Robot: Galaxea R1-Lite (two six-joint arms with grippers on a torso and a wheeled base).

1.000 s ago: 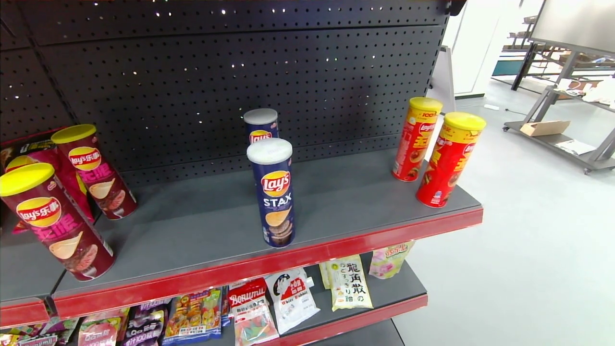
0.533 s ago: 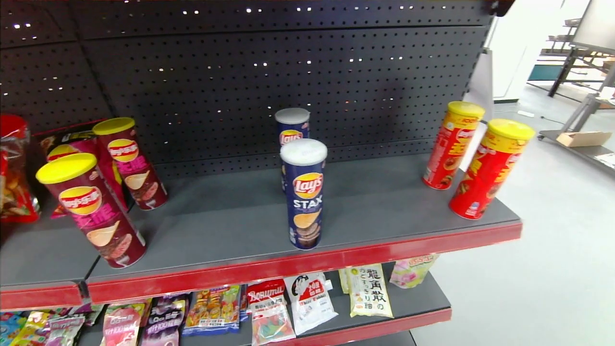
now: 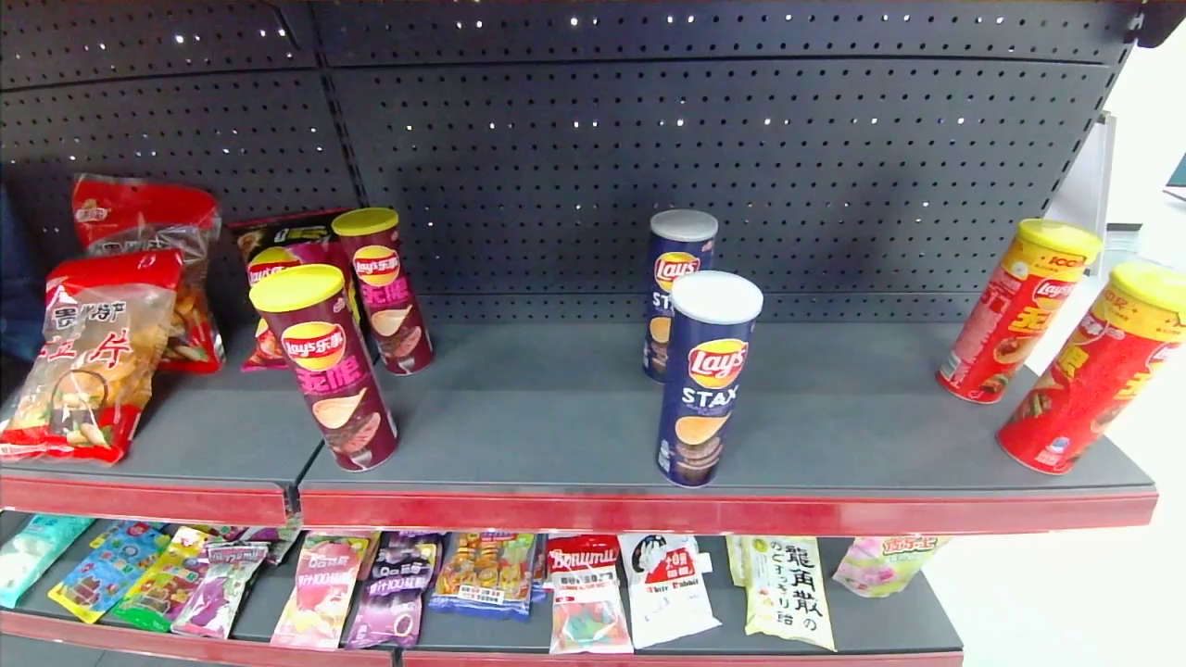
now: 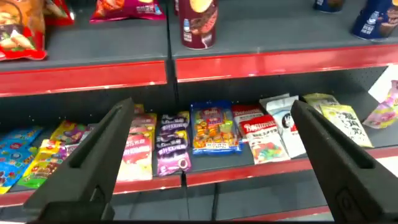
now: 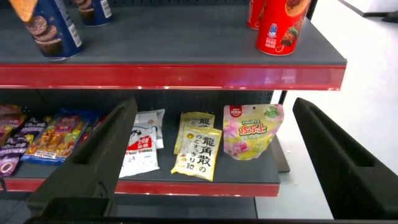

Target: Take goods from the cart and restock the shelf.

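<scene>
Left hand and right hand gape empty before the shelf holding upright chip cans

A dark grey shelf with a red front edge carries upright chip cans: two maroon cans at the left, two blue cans in the middle, two red cans at the right. Red snack bags lean at the far left. On the lower shelf, candy packets lie in a row.

We are seeing the left gripper and right gripper showing matte black, wedge-shaped, tapering fingers.
</scene>
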